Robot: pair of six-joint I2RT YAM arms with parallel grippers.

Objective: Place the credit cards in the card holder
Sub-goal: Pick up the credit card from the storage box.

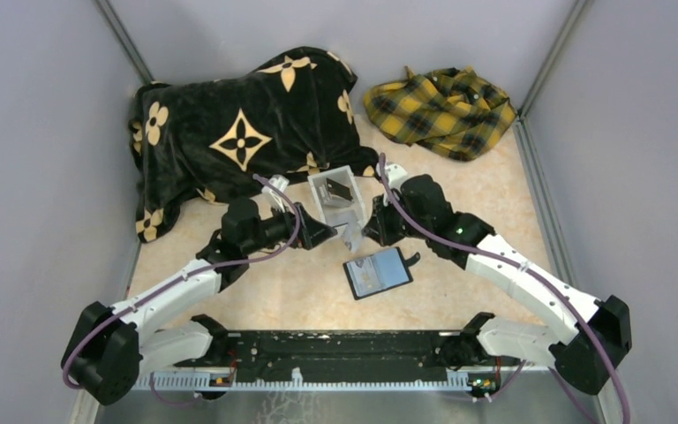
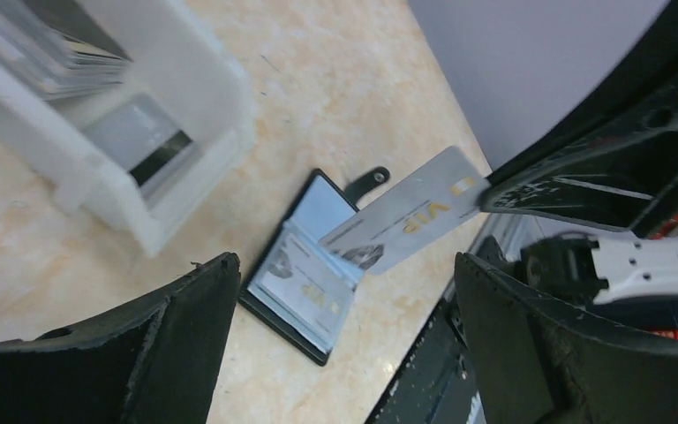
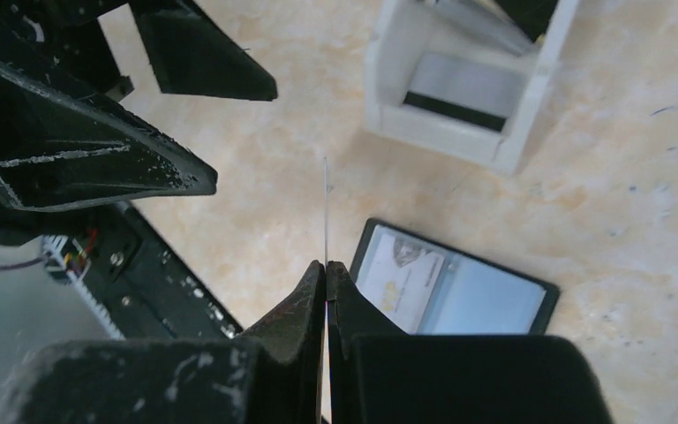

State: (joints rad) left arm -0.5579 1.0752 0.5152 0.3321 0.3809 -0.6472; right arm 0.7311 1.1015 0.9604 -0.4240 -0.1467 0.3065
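The card holder (image 1: 378, 272) lies open on the table, with a pale card in its left grey slot (image 2: 305, 284) (image 3: 455, 287). My right gripper (image 1: 369, 231) (image 3: 327, 268) is shut on a silver credit card (image 2: 410, 212), seen edge-on in the right wrist view (image 3: 326, 208). The card hangs in the air above the holder's left half. My left gripper (image 1: 325, 235) (image 2: 344, 296) faces it from the left, wide open with nothing between its fingers. More credit cards (image 2: 53, 49) stand in a clear-white box (image 1: 335, 196).
The clear-white box (image 2: 154, 141) (image 3: 459, 88) stands just behind both grippers. A black blanket with gold flowers (image 1: 238, 132) lies at the back left and a yellow plaid cloth (image 1: 441, 110) at the back right. Grey walls close in the sides.
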